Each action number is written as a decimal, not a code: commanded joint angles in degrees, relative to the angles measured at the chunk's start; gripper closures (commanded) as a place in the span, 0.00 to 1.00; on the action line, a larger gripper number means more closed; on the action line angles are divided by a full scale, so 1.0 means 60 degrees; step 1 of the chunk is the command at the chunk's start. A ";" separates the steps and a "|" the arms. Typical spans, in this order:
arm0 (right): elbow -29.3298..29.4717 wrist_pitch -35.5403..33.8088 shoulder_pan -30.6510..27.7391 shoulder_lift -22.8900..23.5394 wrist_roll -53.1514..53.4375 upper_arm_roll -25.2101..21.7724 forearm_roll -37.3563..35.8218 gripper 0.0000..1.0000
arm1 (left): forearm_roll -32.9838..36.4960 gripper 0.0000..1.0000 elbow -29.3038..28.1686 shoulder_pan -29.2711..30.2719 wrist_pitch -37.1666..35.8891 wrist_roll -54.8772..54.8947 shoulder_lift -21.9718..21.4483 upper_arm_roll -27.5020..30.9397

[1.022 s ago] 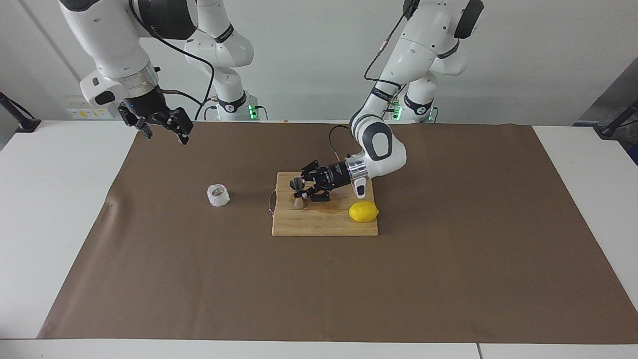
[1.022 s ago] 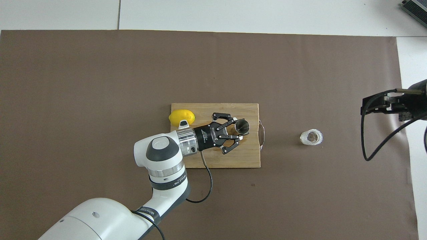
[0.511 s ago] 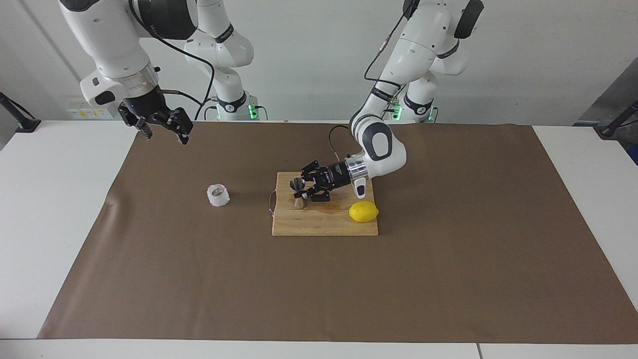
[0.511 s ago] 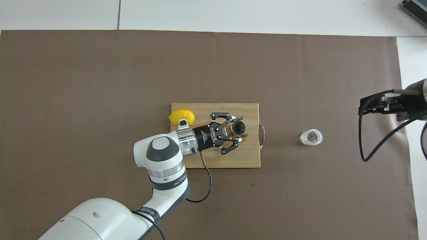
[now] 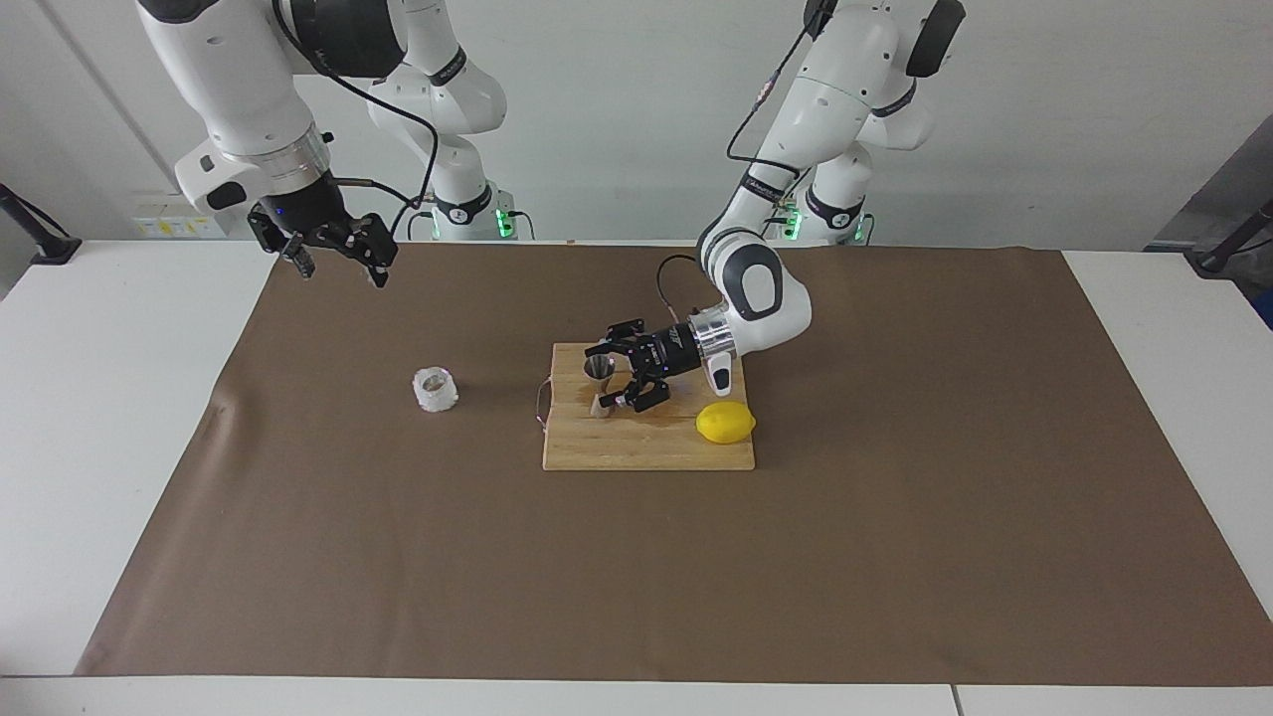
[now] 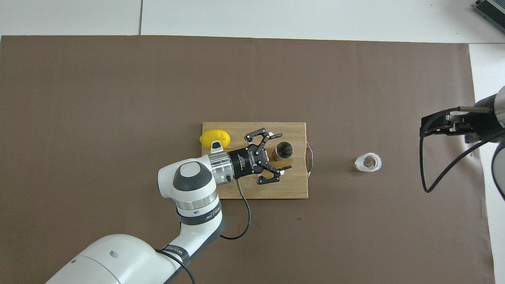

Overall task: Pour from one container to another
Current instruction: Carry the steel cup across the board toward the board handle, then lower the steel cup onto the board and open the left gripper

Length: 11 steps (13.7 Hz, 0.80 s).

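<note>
Between open left gripper (image 5: 606, 379) fingers: jigger (image 5: 598, 375).

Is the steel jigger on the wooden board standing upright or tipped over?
Upright: the steel jigger stands on the wooden board, its round mouth facing up, one cone above the other.

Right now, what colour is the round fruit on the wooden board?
The lemon is bright yellow, clearest in the facing view, on the cutting board.

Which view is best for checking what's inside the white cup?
Overhead view: it looks almost straight down into the white cup's round mouth, showing its inside. The facing view shows the cup from the side, on the brown mat toward the right arm's end, with the bumpy wall plain but the mouth only slantwise.
</note>
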 commanded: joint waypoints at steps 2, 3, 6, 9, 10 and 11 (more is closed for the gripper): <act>-0.0200 0.0027 -0.0083 -0.0219 -0.0305 0.0038 0.0241 0.00 | 0.0389 0.00 0.0023 0.0088 0.0013 -0.0015 -0.0216 0.0116; -0.0199 0.0028 -0.0083 -0.0219 -0.0465 0.0038 0.0241 0.00 | 0.0535 0.00 -0.0006 0.0219 -0.0002 -0.0045 -0.0376 0.0087; -0.0229 0.0013 -0.0084 -0.0233 -0.0979 0.0038 0.0241 0.00 | 0.1207 0.00 -0.0079 0.0366 -0.0104 -0.0220 -0.0567 0.0101; -0.0214 0.0013 -0.0098 -0.0219 -0.0935 0.0038 0.0241 0.00 | 0.2480 0.00 -0.0079 0.0761 -0.0556 -0.0426 -0.0758 0.0101; -0.0214 -0.0002 -0.0113 -0.0219 -0.0964 0.0038 0.0241 0.00 | 0.2833 0.00 -0.0079 0.0907 -0.0674 -0.0455 -0.0787 0.0101; -0.0214 -0.0002 -0.0171 -0.0219 -0.0965 0.0038 0.0241 0.00 | 0.3402 0.00 -0.0050 0.1068 -0.0864 -0.0542 -0.0831 0.0116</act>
